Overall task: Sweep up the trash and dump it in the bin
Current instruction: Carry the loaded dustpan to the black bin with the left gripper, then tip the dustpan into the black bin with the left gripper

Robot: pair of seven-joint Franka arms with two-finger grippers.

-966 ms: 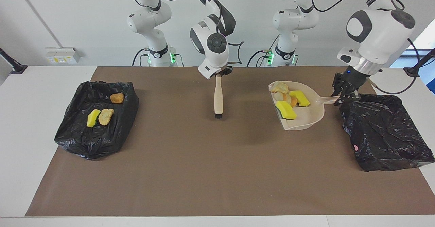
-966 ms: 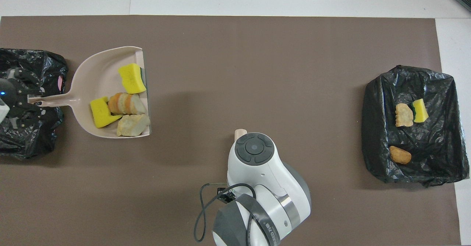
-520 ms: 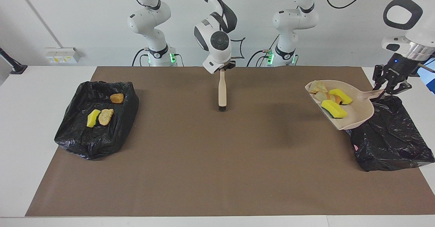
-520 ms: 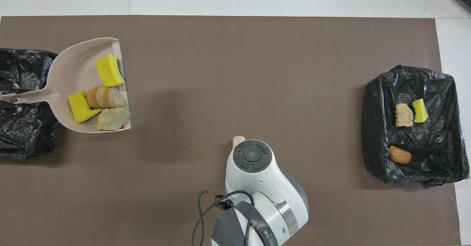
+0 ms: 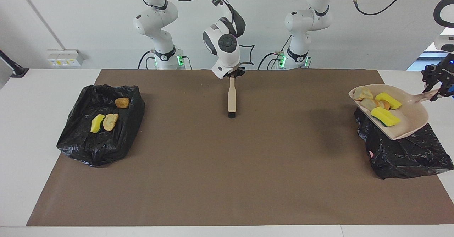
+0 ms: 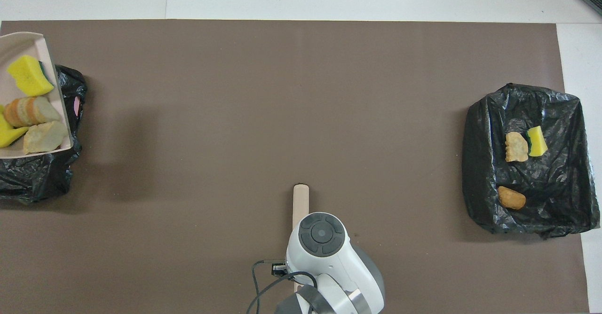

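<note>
I see the trash [image 5: 379, 105], four pieces, riding in the dustpan [image 5: 408, 123], which has shifted from mid-frame to the right edge, now above the bin [image 5: 408, 152]; dumping comes next. The left gripper [image 5: 437, 88] stays clamped on the dustpan handle. At upper centre, the right gripper [image 5: 233, 74] stays clamped on the brush [image 5: 231, 98].

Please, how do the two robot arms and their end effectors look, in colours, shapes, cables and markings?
Both arms are glossy white with rounded joint housings and dark grey round caps and bands. Black cables loop along them, and green lights glow at both bases. The right end effector is small and black under a white wrist. The left end effector is black, of open linkage bars, with a blue light.
</note>
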